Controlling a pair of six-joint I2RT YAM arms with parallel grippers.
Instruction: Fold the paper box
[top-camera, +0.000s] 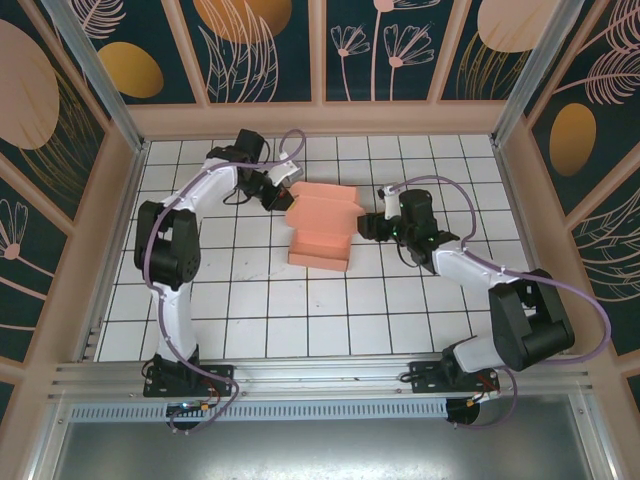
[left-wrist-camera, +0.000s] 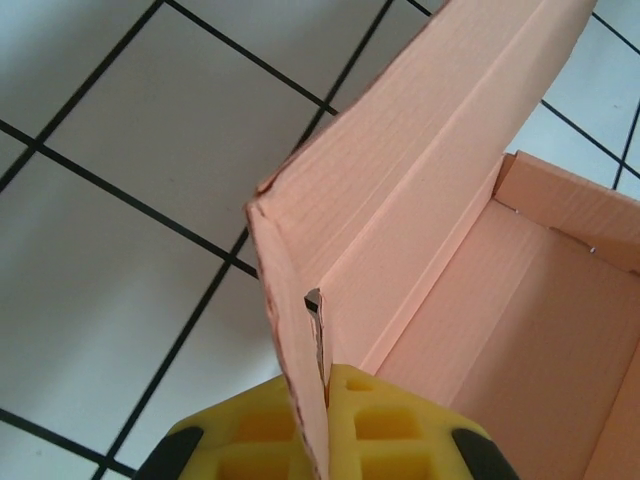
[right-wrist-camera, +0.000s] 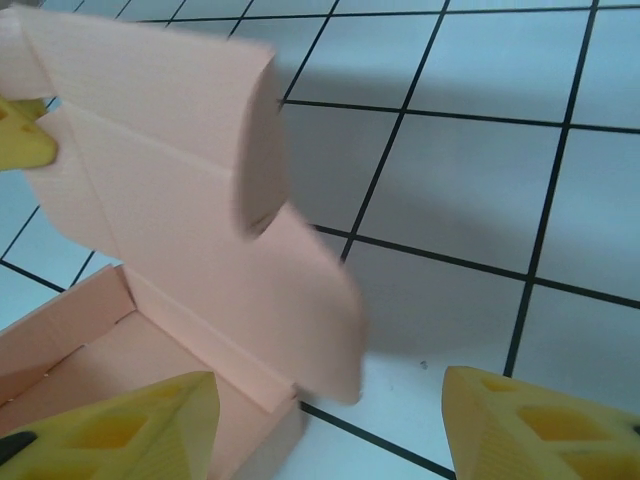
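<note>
Left gripper (left-wrist-camera: 325, 400) pinches paper box (left-wrist-camera: 450, 300); right gripper (right-wrist-camera: 330, 390) agape.

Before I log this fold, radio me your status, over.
Left gripper shut on paper box wall. Right gripper open at opposite flap. Box half-formed. Nothing obstructing.

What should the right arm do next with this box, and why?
Probably close the right gripper on the raised side flap: the flap's lower corner sits between its open fingers, while the left gripper is shut on a wall of the paper box, steadying it.
</note>
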